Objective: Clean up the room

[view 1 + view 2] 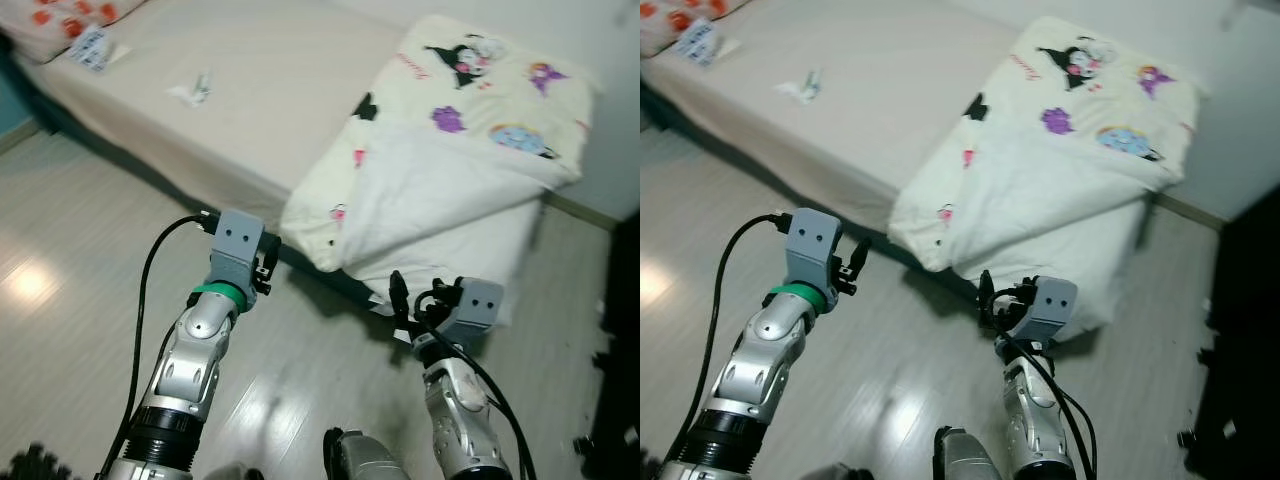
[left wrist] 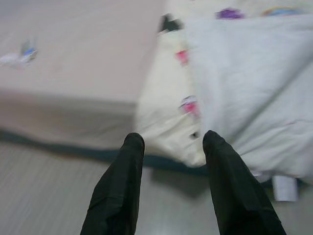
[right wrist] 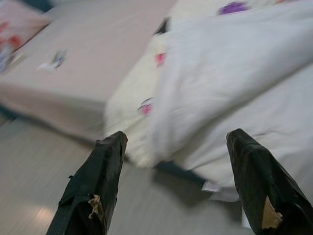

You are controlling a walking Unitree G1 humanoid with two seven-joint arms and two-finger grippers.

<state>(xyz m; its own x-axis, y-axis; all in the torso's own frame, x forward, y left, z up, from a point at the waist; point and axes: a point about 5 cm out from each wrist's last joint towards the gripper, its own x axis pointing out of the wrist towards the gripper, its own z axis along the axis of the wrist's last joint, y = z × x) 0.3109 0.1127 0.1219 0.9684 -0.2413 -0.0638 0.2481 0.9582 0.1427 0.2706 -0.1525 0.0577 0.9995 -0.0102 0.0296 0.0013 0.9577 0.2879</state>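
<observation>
Facing one bed (image 1: 250, 110) — one folded quilt (image 1: 450, 180), two open grippers, left gripper (image 2: 172, 142), right gripper (image 3: 173, 142)

Quilt (image 1: 440, 150): soft matt cloth, cream with printed cartoon figures, its folded-back underside plain white. Bed (image 1: 270, 90): smooth matt beige sheet; crumpled paper scrap (image 1: 192, 90) near its front edge. Floor (image 1: 80, 250): pale wood-look boards, semi-glossy with light reflections. Arms: polished silver metal, grey plastic wrist housings. Right pincer (image 3: 176, 166): matt black fingers, coating worn through in patches.

Even indoor light; glare patch on floor (image 1: 25, 283) at left; wrist views soft w/ blur.
</observation>
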